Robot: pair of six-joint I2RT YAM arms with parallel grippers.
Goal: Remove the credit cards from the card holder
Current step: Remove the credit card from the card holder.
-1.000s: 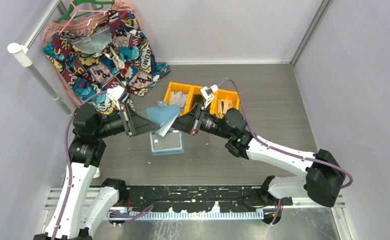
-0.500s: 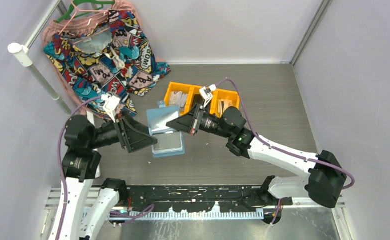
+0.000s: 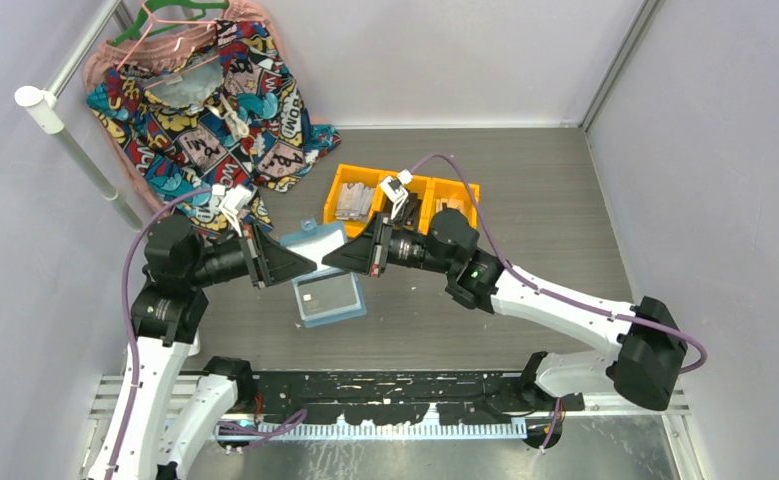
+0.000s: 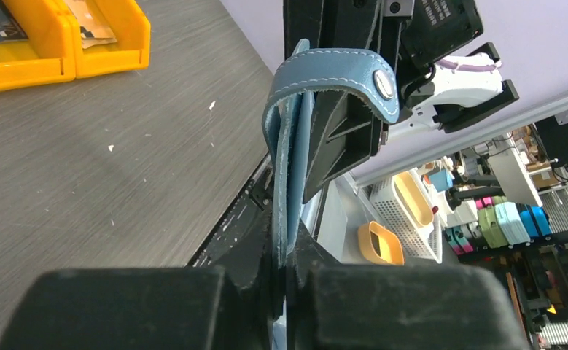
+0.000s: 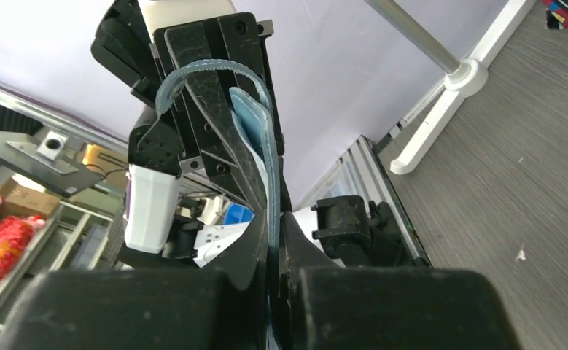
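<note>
Card holder (image 3: 312,240) is held up off the table between the 2 arms and shows edge-on in both wrist views. Left gripper (image 3: 308,266) is pinched tight on 1 edge, right gripper (image 3: 329,263) pinched tight on the opposite edge. Snap strap (image 4: 372,76) loops over the top. 1 grey card (image 3: 327,292) sits in the lower half of the blue holder (image 3: 343,312). Yellow bins (image 3: 350,180) are just behind.

Yellow bins (image 3: 357,175) on gray table (image 3: 545,200), comic-print garment (image 3: 205,90) nearby

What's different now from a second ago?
The left gripper drew back toward its own side, then came in again and now clamps the card holder opposite the right gripper, which shifted left with it. The yellow bins and patterned clothes stayed put.
</note>
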